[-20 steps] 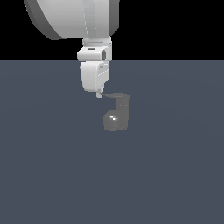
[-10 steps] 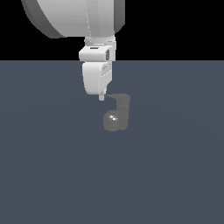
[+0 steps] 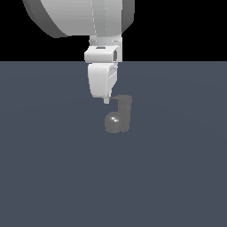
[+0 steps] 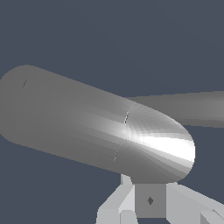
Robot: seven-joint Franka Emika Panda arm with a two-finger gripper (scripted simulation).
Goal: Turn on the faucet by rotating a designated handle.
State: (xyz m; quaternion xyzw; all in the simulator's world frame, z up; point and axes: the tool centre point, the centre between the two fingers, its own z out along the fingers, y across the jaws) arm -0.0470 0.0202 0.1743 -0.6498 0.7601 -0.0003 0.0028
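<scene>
In the exterior view the faucet (image 3: 118,116) stands on the dark floor (image 3: 53,177), its handle (image 3: 119,97) jutting from the column top toward the exterior view's left. The gripper (image 3: 106,100) hangs straight down from the arm, its tip at the handle's free end. To do this step well, I judge the tip should stay low against the lever's side and sweep in an arc round the column.

In the wrist view the faucet (image 4: 96,127) fills the frame, with the fingers (image 4: 114,205) just beside it. I cannot tell whether the claw is open or closed.
</scene>
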